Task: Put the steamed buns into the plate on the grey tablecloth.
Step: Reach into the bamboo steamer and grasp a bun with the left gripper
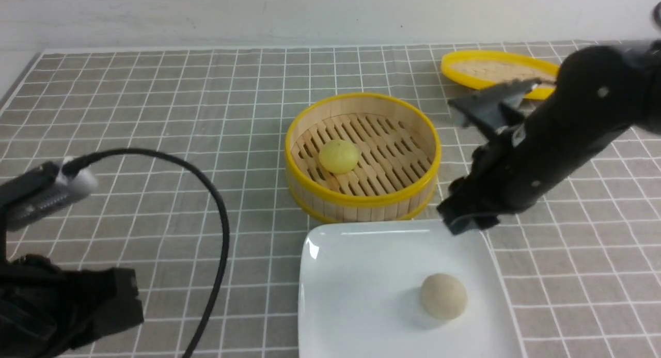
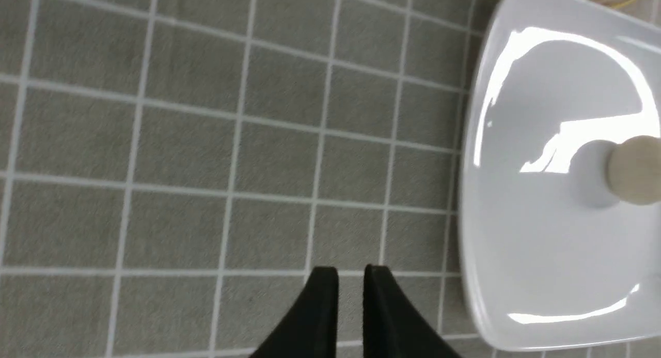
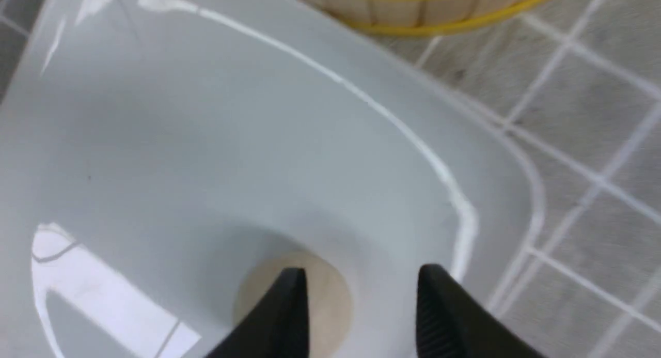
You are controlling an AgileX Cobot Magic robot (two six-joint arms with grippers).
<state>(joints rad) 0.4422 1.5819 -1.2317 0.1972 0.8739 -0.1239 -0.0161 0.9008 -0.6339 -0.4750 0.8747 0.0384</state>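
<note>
A grey tablecloth [image 1: 155,115] with a white grid covers the whole work area. Near the front edge, right of centre, sits a glossy white plate [image 1: 361,296] with rounded corners. One beige bun [image 1: 443,296] rests on it, toward the plate's right side, upright on its flat base.

Just behind the plate stands a round bamboo steamer basket [image 1: 361,195] with a yellow rim. The other bun, the yellow bun [image 1: 339,156], lies inside on the slatted floor, left of the middle. The basket's near wall is very close to the plate's far edge; whether they touch cannot be told. The woven lid [image 1: 496,68] lies further back on the right, well apart from the basket and partly hidden by the right arm.

The right hand [image 3: 361,280] hangs over the plate's far right corner. Its two black fingers [image 3: 284,306] stand wide apart and grip nothing. From the wrist camera the beige bun shows below them, partly behind one finger, and in the front view the hand is clear of it.

The left hand [image 2: 351,275] is low at the front left, over bare cloth well to the left of the plate. Its fingers are drawn almost together — only a thin gap shows — with nothing held between them. A black cable [image 1: 217,203] loops above the cloth beside that arm.
</note>
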